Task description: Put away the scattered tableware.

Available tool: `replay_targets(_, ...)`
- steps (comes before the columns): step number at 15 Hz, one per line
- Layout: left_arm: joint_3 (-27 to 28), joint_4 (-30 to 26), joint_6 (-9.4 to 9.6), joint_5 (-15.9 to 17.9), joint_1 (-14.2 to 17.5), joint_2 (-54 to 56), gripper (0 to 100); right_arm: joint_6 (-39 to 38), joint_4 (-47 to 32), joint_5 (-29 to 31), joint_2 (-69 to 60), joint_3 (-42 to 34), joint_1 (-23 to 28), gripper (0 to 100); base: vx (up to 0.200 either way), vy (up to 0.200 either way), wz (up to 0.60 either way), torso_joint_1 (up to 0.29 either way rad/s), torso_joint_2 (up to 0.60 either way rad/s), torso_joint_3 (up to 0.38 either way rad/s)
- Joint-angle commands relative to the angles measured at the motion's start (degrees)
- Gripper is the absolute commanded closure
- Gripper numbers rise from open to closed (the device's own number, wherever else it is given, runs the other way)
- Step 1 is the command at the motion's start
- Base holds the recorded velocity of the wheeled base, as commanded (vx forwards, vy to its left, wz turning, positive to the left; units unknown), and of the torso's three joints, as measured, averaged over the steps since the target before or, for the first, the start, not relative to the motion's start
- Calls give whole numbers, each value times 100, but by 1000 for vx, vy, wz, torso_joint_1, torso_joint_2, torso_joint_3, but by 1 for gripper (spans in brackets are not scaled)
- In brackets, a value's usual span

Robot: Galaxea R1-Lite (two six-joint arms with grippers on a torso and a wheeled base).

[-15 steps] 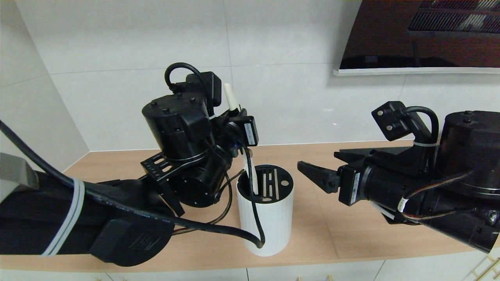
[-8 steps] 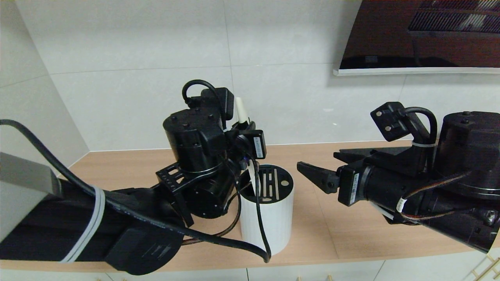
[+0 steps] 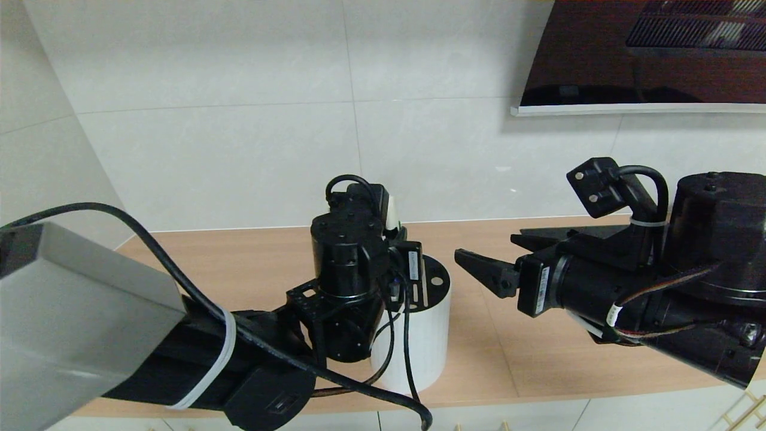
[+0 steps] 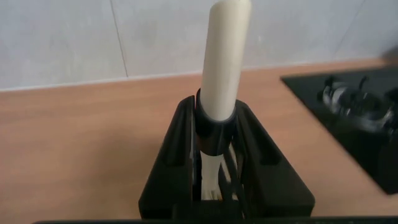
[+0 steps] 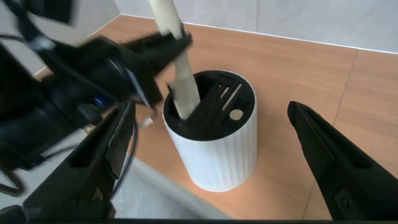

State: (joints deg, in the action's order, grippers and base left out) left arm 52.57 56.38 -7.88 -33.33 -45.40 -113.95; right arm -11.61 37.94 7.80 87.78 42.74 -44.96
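A white ribbed cylindrical holder [image 3: 419,341] with a black slotted top stands on the wooden counter [image 3: 239,263]. My left gripper [image 3: 398,239] hovers just over it, shut on a cream-handled utensil [image 3: 392,212] held upright. In the left wrist view the black fingers [image 4: 186,143] clamp the cream handle [image 4: 227,56]. From the right wrist view, the utensil [image 5: 180,81] has its lower end inside the holder's [image 5: 214,149] large opening. My right gripper [image 3: 497,254] is open, level with the holder's top and a little to its right, with nothing between its fingers [image 5: 93,174].
A dark range hood [image 3: 646,54] hangs at the upper right against the tiled wall. A black cooktop [image 4: 354,106] lies on the counter beyond the holder. Bare counter stretches to the left of the holder and behind it.
My left arm has moved right and down, lowering the cream-handled utensil from above the holder into its opening. The right arm has stayed still.
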Motion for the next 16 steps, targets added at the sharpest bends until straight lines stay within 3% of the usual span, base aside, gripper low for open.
replay_targets(1,-45,4,-4,2,-48,-145,100,0,12,2,11,6,-4,0,0,0,0,0,0,0)
replay_targets(9,-62,4,-4,-7,-48,-145,100,9,12,2,28,-3,-4,0,0,0,0,0,0,0)
replay_targets(10,-62,4,-4,-7,-48,-145,0,9,12,2,28,-3,-4,0,0,0,0,0,0,0)
replay_targets(16,-62,4,-4,-7,-48,-145,0,9,30,2,19,-20,-4,0,0,0,0,0,0,0)
